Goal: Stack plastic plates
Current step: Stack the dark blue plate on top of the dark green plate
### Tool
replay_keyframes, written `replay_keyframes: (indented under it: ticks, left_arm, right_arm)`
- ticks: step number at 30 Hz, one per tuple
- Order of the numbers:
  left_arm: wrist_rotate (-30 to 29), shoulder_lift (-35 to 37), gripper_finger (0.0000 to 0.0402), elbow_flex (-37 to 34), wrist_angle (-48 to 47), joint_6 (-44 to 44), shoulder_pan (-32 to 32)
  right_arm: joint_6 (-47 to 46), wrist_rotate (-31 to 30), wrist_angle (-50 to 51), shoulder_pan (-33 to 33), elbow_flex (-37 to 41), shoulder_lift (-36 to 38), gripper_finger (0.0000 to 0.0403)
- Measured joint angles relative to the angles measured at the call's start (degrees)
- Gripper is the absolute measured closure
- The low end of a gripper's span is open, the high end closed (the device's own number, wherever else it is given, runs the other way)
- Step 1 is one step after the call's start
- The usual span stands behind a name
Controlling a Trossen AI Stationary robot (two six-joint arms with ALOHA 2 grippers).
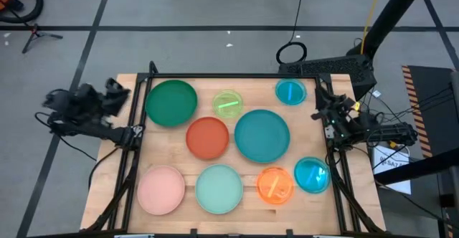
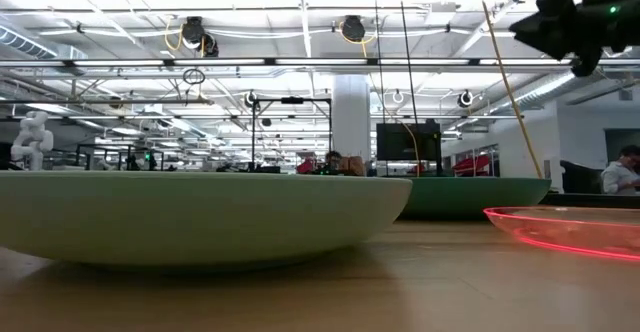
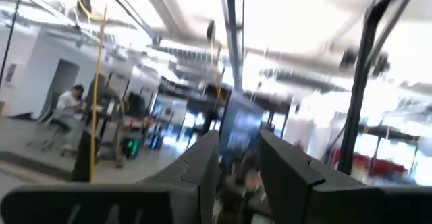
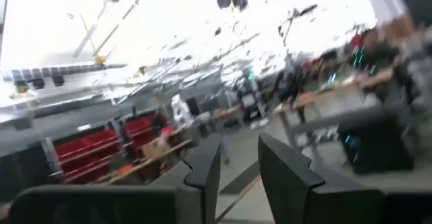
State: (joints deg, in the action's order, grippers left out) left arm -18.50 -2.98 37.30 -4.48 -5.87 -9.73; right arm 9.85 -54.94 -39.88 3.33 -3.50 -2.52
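Observation:
Nine round plates lie flat and apart on the wooden table. The larger ones are dark green (image 1: 171, 102), red-orange (image 1: 207, 137), teal (image 1: 262, 135), pink (image 1: 161, 188) and mint (image 1: 219, 188). The smaller translucent ones are lime (image 1: 228, 103), orange (image 1: 275, 185), a far blue one (image 1: 290, 92) and a near blue one (image 1: 311, 175). My left gripper (image 1: 116, 90) is raised beyond the table's left edge and open by a narrow gap (image 3: 239, 140). My right gripper (image 1: 323, 107) hangs raised at the right edge, also narrowly open (image 4: 239, 143). Both wrist views show only the room.
A black frame (image 1: 237, 75) runs along the table's far edge and down both sides. In the low view the mint plate (image 2: 190, 217) fills the near left and the orange plate (image 2: 570, 230) lies at the right. A seated person (image 3: 67, 109) shows in the room.

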Motion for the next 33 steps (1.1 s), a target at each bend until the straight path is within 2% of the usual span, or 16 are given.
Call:
replay_keyframes:
  ticks: [5,8,11,17,20,24,28,33]
  left_arm:
    - [0.0,0.0,0.0293,3.5,0.3,-5.4,0.0]
    - [-0.5,-2.2,0.0293,3.5,-0.9,-3.8,0.0]
    - [-2.2,-7.7,0.0293,3.4,-1.3,-3.0,0.1]
    - [-4.9,-23.3,0.0293,3.4,2.6,1.1,0.1]
    - [-8.8,-29.5,0.0293,3.4,4.2,1.9,0.1]
    - [-15.3,-36.0,0.0293,3.4,1.0,-3.3,0.1]
    - [-16.1,-42.9,0.0293,3.4,-2.9,-9.1,0.1]
    - [-16.1,-50.7,0.0293,3.4,-1.5,-14.1,0.3]
  right_arm:
    - [6.3,0.0,-0.2,0.0,-3.6,-1.7,0.0310]
    - [8.2,-0.2,-0.2,0.0,-5.5,-3.9,0.0310]
    - [9.2,-0.3,-0.2,0.0,-7.2,-6.5,0.0310]
    - [9.7,-0.3,-0.2,0.0,-11.2,-13.3,0.0310]
    - [10.6,-0.3,-0.2,0.0,-12.5,-16.6,0.0310]
    - [11.2,-0.5,-0.2,0.0,-13.5,-19.7,0.0310]
    - [11.9,-1.1,1.3,0.0,-14.2,-21.2,0.0310]
    - [12.9,-6.5,3.7,0.0,-15.2,-21.9,0.0310]
